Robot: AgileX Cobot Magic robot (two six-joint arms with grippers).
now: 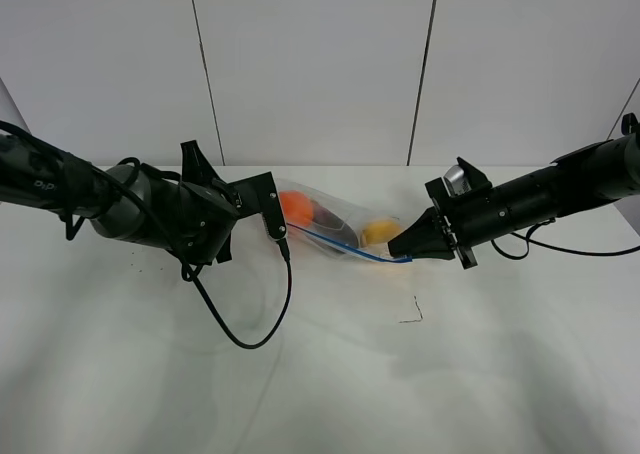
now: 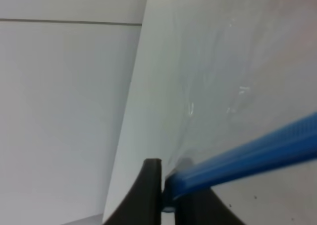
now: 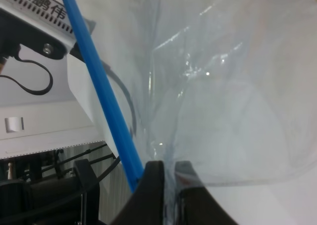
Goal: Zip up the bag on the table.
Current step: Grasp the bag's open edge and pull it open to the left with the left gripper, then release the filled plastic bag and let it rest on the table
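— How many grippers are on it, from where you stand?

— Two. The left gripper is clamped shut on the end of the blue zipper strip. In its own wrist view the two dark fingers meet with the strip pinched between them.

— And the other one?

— The right gripper is closed too, on the clear film of the bag. The blue strip runs down right beside its fingers.

— So where's the bag?

— There is one bag, stretched between the two grippers over the white worktop, a little toward twelve o'clock from its middle. The left gripper has its nine o'clock end and the right gripper its three o'clock end. The strip runs along the six o'clock edge, sloping from ten down to four. I can't tell whether the bag rests on the worktop or hangs just above it.

— What's in it?

— I count three pieces showing through. There's one orange fruit at the nine o'clock end, one yellow fruit near the right gripper, and one dark purple fruit between them.

— Anything else about?

— One black cable loops down from the left arm onto the worktop, toward six o'clock. One small dark mark sits at five o'clock from the bag.
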